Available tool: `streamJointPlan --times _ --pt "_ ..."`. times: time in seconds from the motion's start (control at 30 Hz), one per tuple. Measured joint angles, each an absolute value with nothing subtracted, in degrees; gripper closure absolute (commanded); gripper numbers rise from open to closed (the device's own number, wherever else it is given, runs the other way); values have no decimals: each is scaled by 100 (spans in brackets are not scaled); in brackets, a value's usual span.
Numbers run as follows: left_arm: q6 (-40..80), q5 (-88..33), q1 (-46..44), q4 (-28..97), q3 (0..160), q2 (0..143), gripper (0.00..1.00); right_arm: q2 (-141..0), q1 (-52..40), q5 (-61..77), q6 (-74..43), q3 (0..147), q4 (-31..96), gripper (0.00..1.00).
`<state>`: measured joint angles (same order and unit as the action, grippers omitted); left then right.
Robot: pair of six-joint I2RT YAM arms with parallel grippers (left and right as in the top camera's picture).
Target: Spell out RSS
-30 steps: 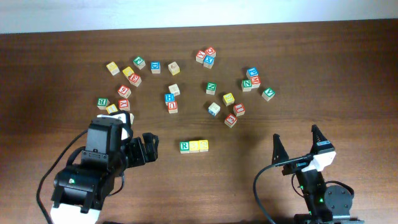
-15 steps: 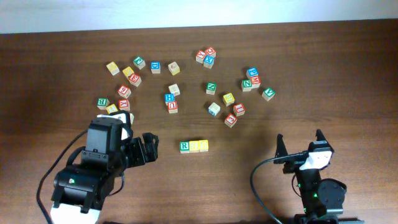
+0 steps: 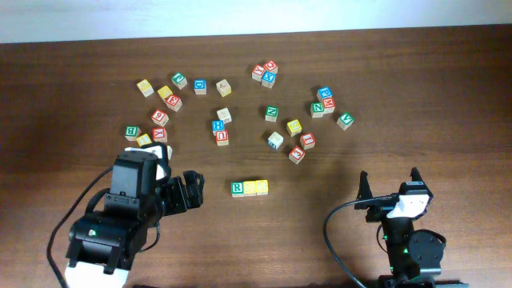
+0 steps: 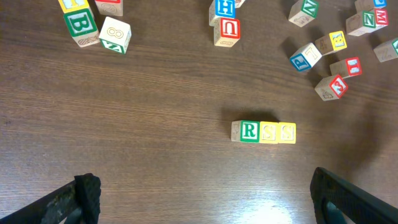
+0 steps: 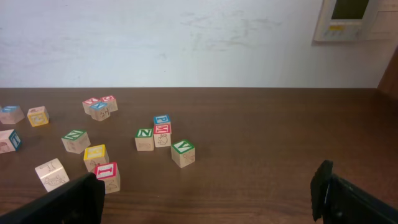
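Three letter cubes stand touching in a row at the table's middle: a green-bordered R cube (image 3: pixel 238 189) (image 4: pixel 249 131), then two yellow-faced S cubes (image 3: pixel 250 188) (image 3: pixel 262 187) (image 4: pixel 268 132) (image 4: pixel 286 132). My left gripper (image 3: pixel 190 194) (image 4: pixel 205 196) sits left of the row, open, with only bare wood between its fingers. Off to the right near the front edge, my right gripper (image 3: pixel 389 178) (image 5: pixel 208 186) is open and empty. The right wrist view does not show the row.
Loose letter cubes lie scattered over the back half of the table: a group at the left (image 3: pixel 160 116), a blue-and-red pair (image 3: pixel 219 131) behind the row, and a group at the right (image 3: pixel 324 104). A green V cube (image 5: pixel 183 151) stands ahead of the right gripper.
The right gripper has shifted a little to the right and toward the front edge. The left arm and the cube row have not moved.
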<state>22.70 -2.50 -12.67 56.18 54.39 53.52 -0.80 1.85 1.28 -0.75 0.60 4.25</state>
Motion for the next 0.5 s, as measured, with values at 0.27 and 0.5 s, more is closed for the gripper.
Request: streamJointPlan --times 0.27,0.5 --pt "2270 -250 -1267 5618 5439 5352 1 -80 185 128 -56 60 425 2" --pt "2270 -250 -1267 5618 5439 5352 1 -80 185 128 -38 60 425 2"
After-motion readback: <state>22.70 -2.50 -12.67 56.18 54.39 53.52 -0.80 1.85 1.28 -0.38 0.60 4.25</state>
